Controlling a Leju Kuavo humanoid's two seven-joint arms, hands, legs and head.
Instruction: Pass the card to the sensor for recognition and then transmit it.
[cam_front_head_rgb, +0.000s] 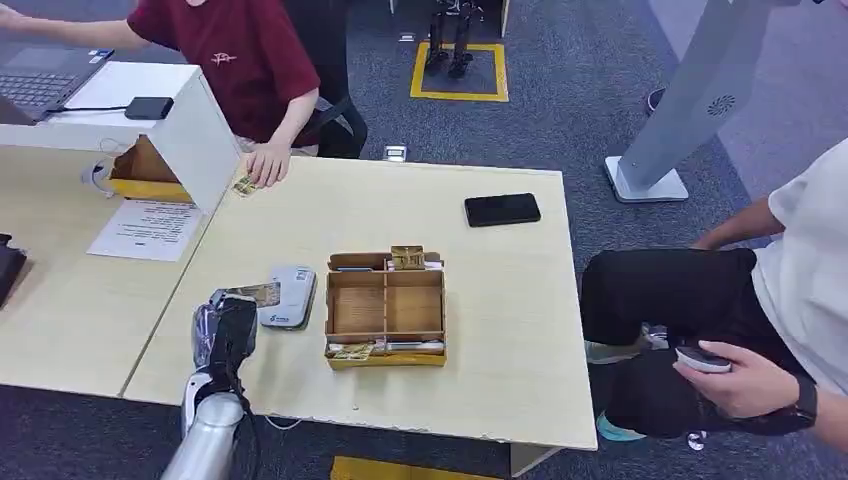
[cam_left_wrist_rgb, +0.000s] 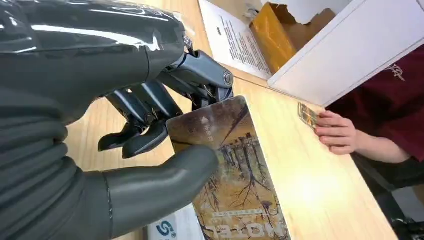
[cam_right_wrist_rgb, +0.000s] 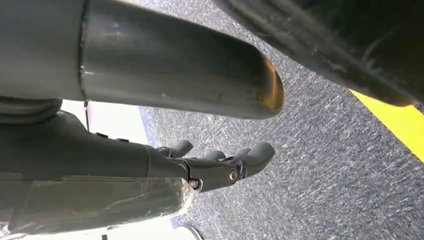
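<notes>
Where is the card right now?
The card is held in the left hand, pinched between thumb and fingers, over the table's near left part. It sits just above the white sensor, left of the wooden box.

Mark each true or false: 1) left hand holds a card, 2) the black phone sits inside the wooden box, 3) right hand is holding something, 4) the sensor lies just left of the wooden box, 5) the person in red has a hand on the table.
1) True: the left hand pinches the card between thumb and fingers.
2) False: the black phone lies on the table, apart from the wooden box.
3) False: the right hand hangs over the floor, holding nothing.
4) True: the sensor lies beside the box.
5) True: the person's hand rests on the table by a small card.
</notes>
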